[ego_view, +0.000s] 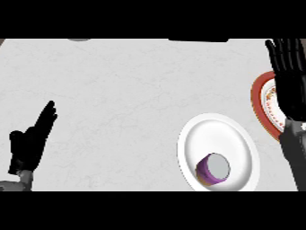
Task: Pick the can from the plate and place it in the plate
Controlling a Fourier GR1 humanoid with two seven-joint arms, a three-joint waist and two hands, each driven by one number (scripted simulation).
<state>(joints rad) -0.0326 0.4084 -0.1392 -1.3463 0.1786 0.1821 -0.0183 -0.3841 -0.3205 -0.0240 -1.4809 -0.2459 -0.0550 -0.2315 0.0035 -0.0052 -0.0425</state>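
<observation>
Can sits upright at the near rim of the white plate. Right hand, fingers straight, empty, hangs beyond it over the red-rimmed plate; nearer arm. Left hand rests open, well apart.

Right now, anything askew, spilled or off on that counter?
Nothing spilled or damaged. The purple can sits in the white plate, off-centre toward its near rim. The red-rimmed plate is partly hidden by the right hand, open above it. The left hand rests open at lower left.
</observation>
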